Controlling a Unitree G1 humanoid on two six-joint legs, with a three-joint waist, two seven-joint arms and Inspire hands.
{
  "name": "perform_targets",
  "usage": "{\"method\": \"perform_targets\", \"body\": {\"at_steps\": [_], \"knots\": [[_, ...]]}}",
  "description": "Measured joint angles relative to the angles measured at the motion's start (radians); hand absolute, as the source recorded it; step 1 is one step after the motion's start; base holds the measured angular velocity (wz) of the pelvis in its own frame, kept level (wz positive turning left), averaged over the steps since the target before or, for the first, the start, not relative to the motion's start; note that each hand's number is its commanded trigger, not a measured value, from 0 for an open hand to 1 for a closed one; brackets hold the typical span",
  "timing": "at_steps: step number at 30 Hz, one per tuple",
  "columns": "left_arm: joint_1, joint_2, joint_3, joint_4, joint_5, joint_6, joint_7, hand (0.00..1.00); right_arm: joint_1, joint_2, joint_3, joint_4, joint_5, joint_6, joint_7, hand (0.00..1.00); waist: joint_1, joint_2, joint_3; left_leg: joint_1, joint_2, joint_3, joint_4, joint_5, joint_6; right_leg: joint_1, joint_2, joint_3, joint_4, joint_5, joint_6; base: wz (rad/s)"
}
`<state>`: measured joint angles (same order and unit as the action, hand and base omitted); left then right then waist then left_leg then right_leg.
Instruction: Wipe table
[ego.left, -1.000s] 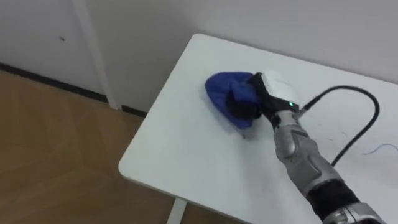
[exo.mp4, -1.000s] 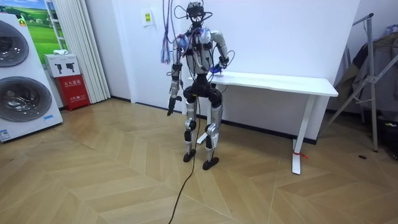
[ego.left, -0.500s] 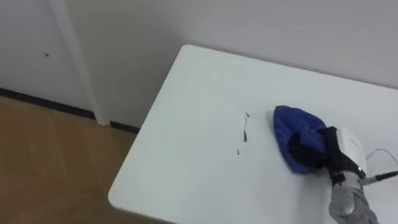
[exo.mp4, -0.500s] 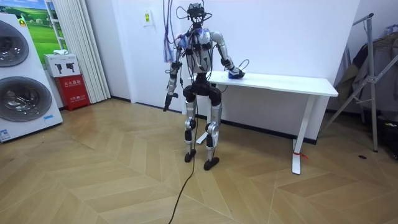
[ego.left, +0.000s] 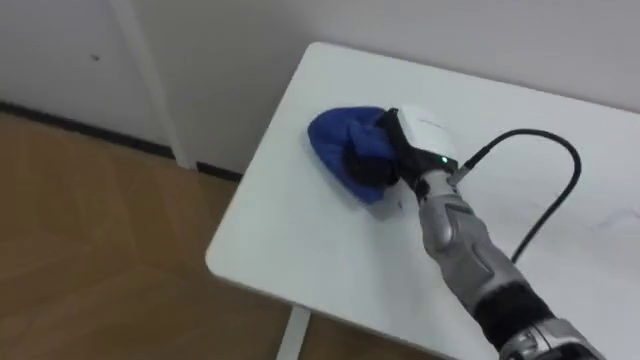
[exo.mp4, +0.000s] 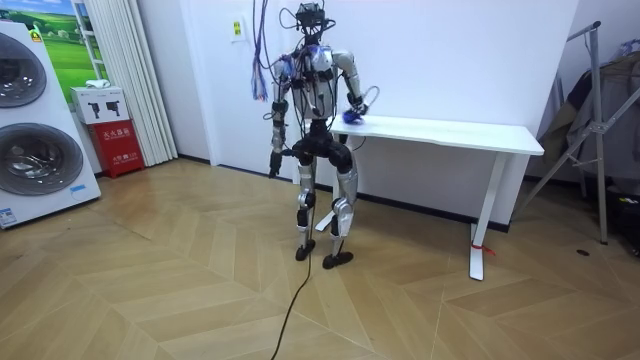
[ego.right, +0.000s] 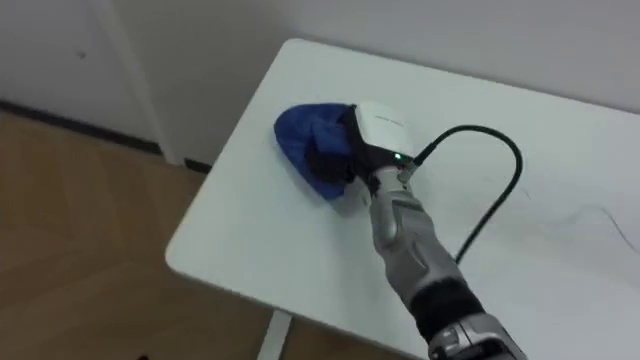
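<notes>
The right hand (ego.left: 408, 148) is laid on the tabletop with its dark fingers (ego.left: 364, 166) curled into a blue cloth (ego.left: 335, 140), so the cloth is clamped in the hand and bunched into a heap rather than spread flat. The cloth is pressed on the white table (ego.left: 300, 250), close to the far corner of its short end and just beside the edge that drops to the wooden floor (ego.left: 90, 230). In the room view the robot is seen standing at that end of the table, with the right arm reached out over the top. The left hand (exo.mp4: 272, 163) is hung idle at its side, and whether it is open or closed cannot be told.

The wiping is judged to be under way. The nearness of the edge is taken as the main risk: if the stroke were carried further toward it, the cloth could be pushed over the rim and pulled out of the fingers, or the hand could slip off the top. Because the cloth is bunched, little of it is pressed flat, so parts of the surface could be passed over unwiped.
</notes>
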<state>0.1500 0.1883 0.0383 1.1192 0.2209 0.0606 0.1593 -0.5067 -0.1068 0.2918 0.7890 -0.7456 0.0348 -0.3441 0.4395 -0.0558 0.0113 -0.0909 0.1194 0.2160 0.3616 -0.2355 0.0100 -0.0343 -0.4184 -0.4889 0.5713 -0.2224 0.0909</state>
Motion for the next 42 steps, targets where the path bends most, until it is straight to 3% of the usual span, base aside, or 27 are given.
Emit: {"method": "perform_targets", "body": {"at_steps": [2,4,5,7,8,9,10,11,12,13,14,16,17,18,19,20,21,23,26,28,29,31,33,37,40,41,42], "knots": [[-0.003,0.019,0.000,0.000,0.001,0.000,0.000,0.00,0.025,-0.023,-0.011,0.025,0.004,0.000,-0.026,1.00,-0.006,0.002,0.0012,-0.045,0.021,-0.048,0.035,-0.001,-0.018,0.017,-0.036,0.040,-0.049,0.022,0.011,0.57],[-0.005,0.060,0.000,0.000,0.001,0.000,-0.005,0.00,0.110,-0.037,-0.053,0.003,0.041,-0.028,-0.068,1.00,-0.062,0.001,0.0008,-0.085,0.053,-0.130,0.077,-0.004,-0.059,0.055,-0.039,0.074,-0.151,0.068,0.021,0.78],[-0.006,0.072,0.000,-0.002,0.001,0.000,-0.008,0.00,0.124,-0.038,-0.063,0.000,0.042,-0.037,-0.072,1.00,-0.086,-0.001,-0.0005,-0.097,0.062,-0.150,0.085,-0.002,-0.072,0.064,-0.032,0.078,-0.180,0.087,0.019,0.83],[-0.017,0.116,0.003,-0.013,0.000,-0.001,-0.017,0.00,0.201,-0.062,-0.095,-0.038,0.042,-0.069,-0.080,1.00,-0.146,-0.010,-0.0044,-0.106,0.106,-0.221,0.087,0.015,-0.140,0.090,0.023,0.078,-0.285,0.138,0.032,0.57],[-0.019,0.123,0.010,-0.021,-0.001,-0.001,-0.016,0.00,0.217,-0.070,-0.096,-0.052,0.042,-0.070,-0.080,1.00,-0.149,-0.014,-0.0069,-0.103,0.124,-0.226,0.085,0.020,-0.160,0.089,0.043,0.077,-0.297,0.140,0.036,0.13],[-0.016,0.138,0.021,-0.025,-0.022,-0.008,-0.013,0.00,0.225,-0.086,-0.096,-0.060,0.042,-0.072,-0.075,1.00,-0.157,-0.019,-0.0022,-0.092,0.156,-0.228,0.083,0.028,-0.205,0.075,0.073,0.066,-0.271,0.113,0.089,-0.22],[-0.010,0.119,0.028,-0.025,-0.035,-0.020,-0.011,0.00,0.226,-0.113,-0.096,-0.063,0.036,-0.067,-0.060,1.00,-0.157,0.015,-0.0149,-0.081,0.222,-0.225,0.080,0.043,-0.235,0.051,0.118,0.056,-0.195,0.059,0.095,-0.22],[-0.007,0.109,0.028,-0.027,-0.034,-0.026,-0.012,0.00,0.229,-0.126,-0.097,-0.064,0.035,-0.060,-0.055,1.00,-0.165,0.011,-0.0114,-0.073,0.245,-0.209,0.070,0.056,-0.218,0.035,0.128,0.047,-0.164,0.022,0.084,-0.20],[-0.004,0.084,0.029,-0.035,-0.034,-0.033,-0.013,0.00,0.234,-0.150,-0.110,-0.065,0.035,-0.050,-0.039,1.00,-0.169,0.023,-0.0181,-0.056,0.273,-0.166,0.050,0.087,-0.179,0.010,0.145,0.048,-0.111,-0.022,0.053,-0.03],[0.002,0.062,0.026,-0.040,-0.034,-0.039,-0.015,0.00,0.233,-0.166,-0.118,-0.076,0.029,-0.028,-0.022,1.00,-0.171,0.021,-0.0165,-0.059,0.262,-0.129,0.083,0.091,-0.175,-0.005,0.159,0.050,-0.085,-0.047,0.025,-0.04],[0.006,0.054,0.025,-0.040,-0.033,-0.038,-0.016,0.00,0.233,-0.169,-0.117,-0.085,0.027,-0.015,-0.017,1.00,-0.172,0.013,-0.0113,-0.066,0.253,-0.112,0.112,0.090,-0.172,-0.007,0.167,0.049,-0.082,-0.053,0.015,0.00],[0.021,0.045,0.026,-0.040,-0.030,-0.026,-0.015,0.00,0.224,-0.170,-0.114,-0.155,0.029,0.014,0.020,1.00,-0.163,0.000,0.0011,-0.129,0.199,-0.075,0.237,0.051,-0.113,-0.018,0.203,0.071,-0.073,-0.066,-0.016,-0.03],[0.023,0.041,0.027,-0.040,-0.030,-0.017,-0.015,0.00,0.215,-0.170,-0.108,-0.176,0.028,0.020,0.027,1.00,-0.156,0.000,0.0052,-0.143,0.176,-0.076,0.253,0.035,-0.102,-0.024,0.211,0.082,-0.073,-0.066,-0.023,-0.22],[0.029,0.030,0.026,-0.040,-0.032,-0.003,-0.017,0.00,0.181,-0.166,-0.092,-0.196,0.025,0.023,0.038,1.00,-0.138,0.009,0.0130,-0.150,0.120,-0.076,0.253,-0.002,-0.089,-0.037,0.233,0.120,-0.076,-0.068,-0.030,-0.31],[0.033,0.023,0.026,-0.042,-0.033,0.005,-0.019,0.00,0.160,-0.164,-0.077,-0.203,0.025,0.026,0.042,1.00,-0.127,0.015,0.0174,-0.150,0.091,-0.076,0.246,-0.019,-0.080,-0.042,0.242,0.132,-0.080,-0.066,-0.035,-0.51],[0.045,0.017,0.027,-0.049,-0.032,0.014,-0.024,0.00,0.136,-0.152,-0.062,-0.224,0.010,0.027,0.042,1.00,-0.104,0.027,0.0170,-0.143,0.044,-0.078,0.208,-0.031,-0.066,-0.056,0.265,0.153,-0.109,-0.057,-0.039,-0.76],[0.067,0.017,0.033,-0.075,-0.035,0.026,-0.024,0.00,0.120,-0.127,-0.052,-0.229,-0.021,0.022,0.042,1.00,-0.070,0.031,0.0153,-0.118,0.030,-0.081,0.163,-0.026,-0.065,-0.064,0.286,0.184,-0.146,-0.038,-0.042,-0.89],[0.099,0.017,0.039,-0.105,-0.079,0.028,-0.024,0.00,0.116,-0.116,-0.036,-0.234,-0.037,-0.011,0.041,1.00,-0.059,0.032,0.0129,-0.088,0.020,-0.073,0.094,-0.005,-0.066,-0.049,0.303,0.194,-0.207,-0.003,-0.041,-0.43],[0.125,0.015,0.059,-0.107,-0.111,0.029,-0.018,0.00,0.205,-0.117,-0.043,-0.195,-0.020,-0.035,0.005,1.00,-0.095,0.037,0.0077,-0.025,-0.015,-0.071,-0.014,0.030,-0.059,0.009,0.291,0.183,-0.286,0.024,-0.026,0.18],[0.156,0.004,0.105,-0.121,-0.109,0.032,-0.011,0.00,0.352,-0.113,-0.109,-0.226,0.033,-0.105,-0.070,1.00,-0.190,0.033,0.0028,0.004,-0.042,-0.088,-0.067,0.049,-0.054,0.037,0.272,0.163,-0.308,0.025,-0.017,0.31],[0.162,0.000,0.127,-0.126,-0.106,0.033,-0.010,0.00,0.383,-0.113,-0.131,-0.237,0.035,-0.123,-0.085,1.00,-0.212,0.032,-0.0014,0.009,-0.047,-0.093,-0.074,0.050,-0.053,0.049,0.270,0.153,-0.319,0.027,-0.015,0.37],[0.180,-0.004,0.200,-0.159,-0.084,0.018,0.000,0.00,0.510,-0.112,-0.235,-0.245,0.036,-0.179,-0.141,1.00,-0.300,0.023,-0.0225,0.052,-0.069,-0.121,-0.115,0.055,-0.047,0.114,0.262,0.125,-0.357,0.032,-0.002,0.48],[0.179,-0.003,0.217,-0.183,-0.078,-0.007,0.018,0.00,0.555,-0.113,-0.299,-0.242,0.037,-0.184,-0.157,1.00,-0.314,0.019,-0.0308,0.094,-0.078,-0.124,-0.145,0.056,-0.046,0.145,0.258,0.126,-0.368,0.035,0.003,0.06],[0.150,-0.006,0.207,-0.203,-0.081,-0.040,0.026,0.00,0.558,-0.121,-0.311,-0.237,0.039,-0.145,-0.154,1.00,-0.301,0.008,-0.0285,0.152,-0.079,-0.110,-0.184,0.056,-0.046,0.163,0.257,0.131,-0.370,0.040,0.010,-0.33],[0.127,-0.013,0.178,-0.195,-0.091,-0.035,0.027,0.00,0.483,-0.125,-0.231,-0.259,0.037,-0.059,-0.113,1.00,-0.272,0.010,-0.0209,0.164,-0.079,-0.108,-0.198,0.056,-0.046,0.153,0.257,0.140,-0.370,0.040,0.011,-0.44],[0.121,-0.014,0.166,-0.190,-0.089,-0.036,0.028,0.00,0.430,-0.122,-0.191,-0.261,0.026,-0.023,-0.087,1.00,-0.245,0.013,-0.0076,0.165,-0.076,-0.110,-0.199,0.056,-0.047,0.150,0.260,0.134,-0.373,0.040,0.011,-0.53],[0.111,-0.016,0.156,-0.170,-0.087,-0.035,0.028,0.00,0.372,-0.109,-0.143,-0.261,-0.014,0.008,-0.062,1.00,-0.230,0.010,-0.0085,0.158,-0.073,-0.117,-0.198,0.056,-0.048,0.139,0.263,0.130,-0.374,0.042,0.007,-0.39]]}}
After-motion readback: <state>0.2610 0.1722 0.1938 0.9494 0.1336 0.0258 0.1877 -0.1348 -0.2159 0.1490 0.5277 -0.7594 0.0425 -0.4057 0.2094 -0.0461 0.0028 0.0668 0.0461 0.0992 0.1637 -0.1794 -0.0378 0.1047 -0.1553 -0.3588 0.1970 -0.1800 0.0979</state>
